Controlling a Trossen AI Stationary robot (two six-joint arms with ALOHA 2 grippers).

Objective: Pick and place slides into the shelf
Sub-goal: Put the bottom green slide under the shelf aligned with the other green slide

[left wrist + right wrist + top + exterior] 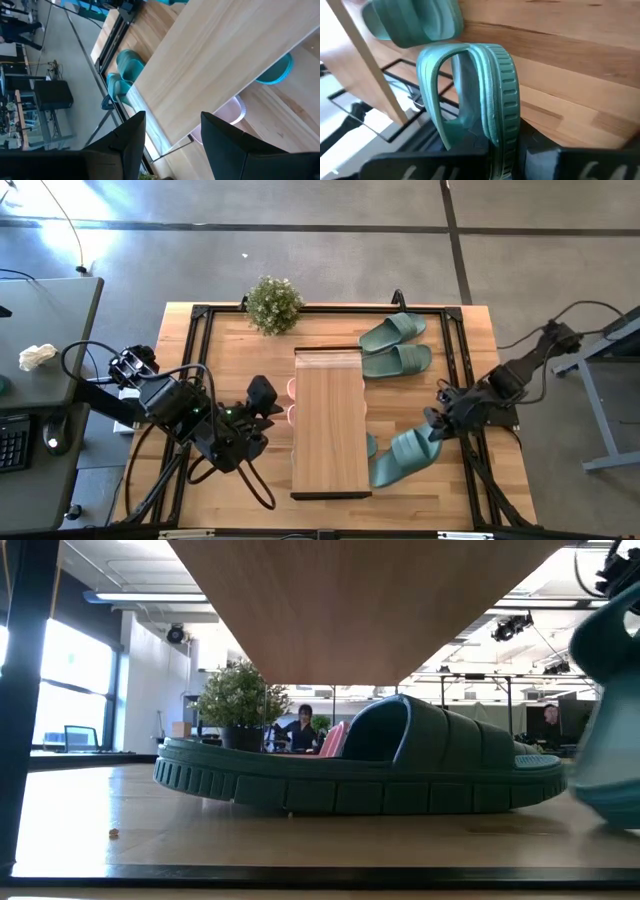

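The shelf (331, 425) lies lengthwise at the centre of the desk (225, 340), and the job looks roughly half done. Two pale pink slides (291, 400) poke their rounded ends out from under its nine o'clock edge, and a green slide (360, 770) already lies under the plank, as the low view shows, with a bit of green peeking out at the four o'clock edge in the high view. Two more sage-green slides (395, 345) lie side by side on the desk at one o'clock from the shelf, not yet stowed. The right hand (437, 423), at three to four o'clock beside the shelf, is clamped tight on the edge of another green slide (470, 95), which it holds at a tilt just next to the shelf's long edge; in my judgement that one goes in next, then the pair at one o'clock. The left hand (172, 145) waits at nine o'clock from the shelf, its fingers parted with nothing between them. The plank hides most of what sits beneath it, so how squarely the stowed slides lie, and whether the pink ones rest on a lower tier or on the desk, cannot be told. A potted plant (272, 304) stands at eleven o'clock.
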